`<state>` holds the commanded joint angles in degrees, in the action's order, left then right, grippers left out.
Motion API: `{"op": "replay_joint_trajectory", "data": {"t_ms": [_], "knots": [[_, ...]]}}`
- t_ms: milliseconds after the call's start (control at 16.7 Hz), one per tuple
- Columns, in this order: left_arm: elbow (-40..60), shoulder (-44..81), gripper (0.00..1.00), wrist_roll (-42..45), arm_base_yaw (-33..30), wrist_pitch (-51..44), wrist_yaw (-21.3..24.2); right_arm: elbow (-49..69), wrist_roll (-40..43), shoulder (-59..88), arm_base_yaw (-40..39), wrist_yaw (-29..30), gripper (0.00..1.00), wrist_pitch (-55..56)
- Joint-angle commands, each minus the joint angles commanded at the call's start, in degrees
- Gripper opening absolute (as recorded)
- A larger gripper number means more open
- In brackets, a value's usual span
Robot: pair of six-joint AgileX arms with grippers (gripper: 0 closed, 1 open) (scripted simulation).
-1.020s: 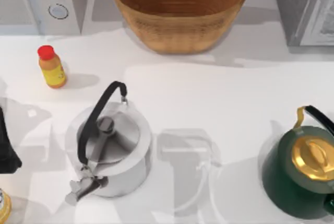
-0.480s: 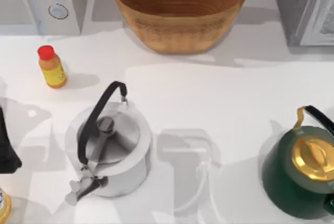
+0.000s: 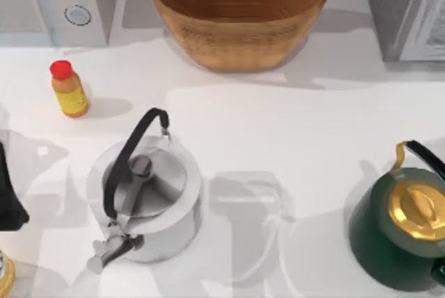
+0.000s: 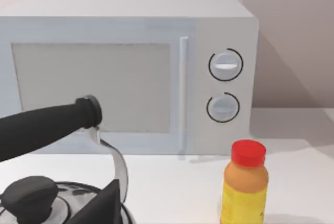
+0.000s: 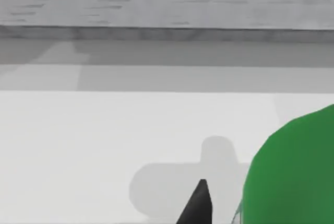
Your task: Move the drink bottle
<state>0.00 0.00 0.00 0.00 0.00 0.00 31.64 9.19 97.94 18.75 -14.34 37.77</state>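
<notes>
At the upper middle of the top view sits a woven basket (image 3: 240,13), with a white microwave (image 3: 55,3) in the upper left corner and an orange-yellow bottle with a red cap (image 3: 69,89) just below it. A steel kettle (image 3: 146,197) stands at lower left and a dark green kettle with a gold lid (image 3: 403,225) at lower right; a dark piece of the left arm (image 3: 8,194) pokes in at the left edge. From the left wrist view, the microwave (image 4: 130,72) faces the camera, the red-capped bottle (image 4: 245,182) stands at lower right and another kettle's black handle (image 4: 47,130) crosses the lower left; whether that gripper is apart or together I cannot tell. In the right wrist view a bright green rounded shape (image 5: 292,177), likely the drink bottle, sits close at lower right beside one dark fingertip (image 5: 198,203); I cannot tell if the right gripper is clamped on it. The risk I'd judge: a loose hold lets the bottle slip, or a swing clips the green kettle.
</notes>
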Motion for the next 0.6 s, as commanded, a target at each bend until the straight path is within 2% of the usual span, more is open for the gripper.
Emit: {"op": "replay_joint_trajectory", "data": {"t_ms": [600], "knots": [[0.0, 0.0, 1.0, 0.0, 0.0, 0.0, 0.0, 1.5, -0.4, 6.0, -1.0, 0.9, 0.0, 5.0]]}}
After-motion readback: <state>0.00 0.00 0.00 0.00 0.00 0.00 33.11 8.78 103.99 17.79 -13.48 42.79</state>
